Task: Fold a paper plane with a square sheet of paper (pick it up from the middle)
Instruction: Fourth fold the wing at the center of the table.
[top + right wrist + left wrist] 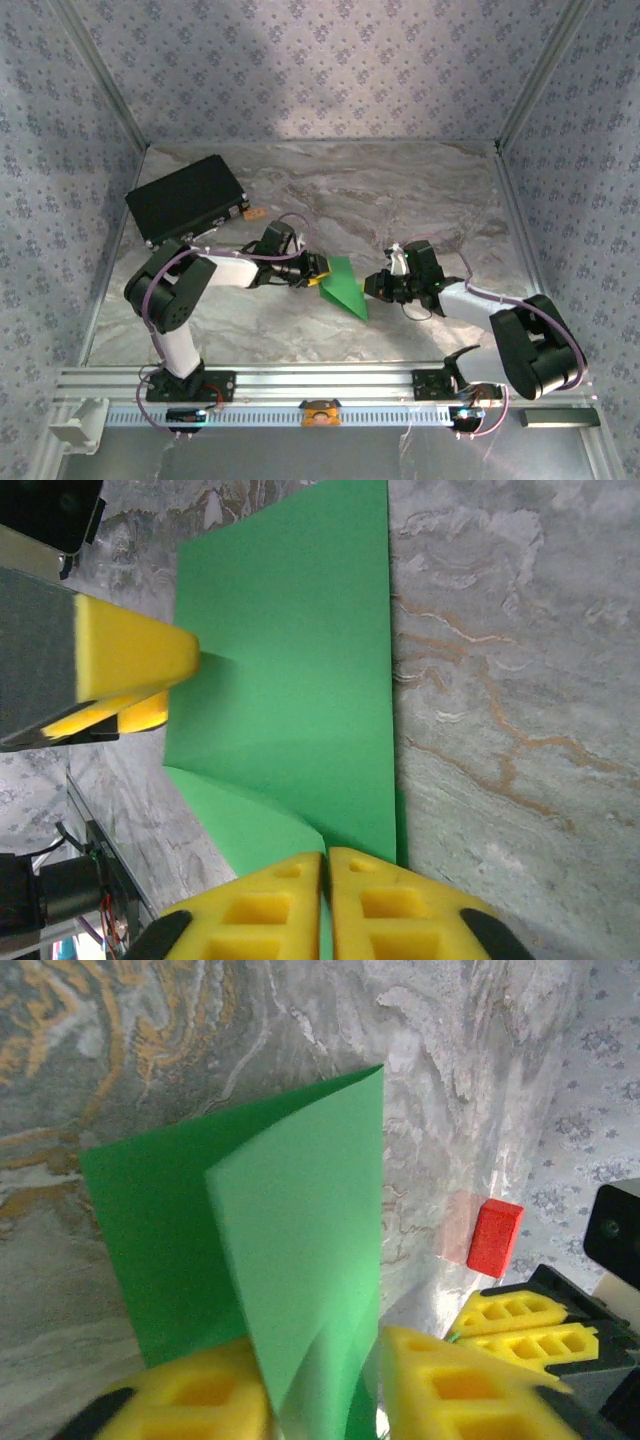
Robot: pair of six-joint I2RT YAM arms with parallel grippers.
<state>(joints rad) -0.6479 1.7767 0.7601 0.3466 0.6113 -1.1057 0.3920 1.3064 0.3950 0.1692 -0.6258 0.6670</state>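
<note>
Mid-fold: the green paper (345, 288) lies centre-frame on the tabletop (420, 200), one flap raised. The right end effector (325, 860) pinches its edge. The left end effector (320, 1360) straddles the flap, grip unclear. Next, I judge: flatten the crease squarely.

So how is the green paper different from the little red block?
The green paper is a thin folded sheet with one flap lifted; the red block is a small chunky brick. The green paper is pinched in the right tool; the red block sits alone on the table, touched by nothing. Both are one plain bright colour, no marks.
</note>
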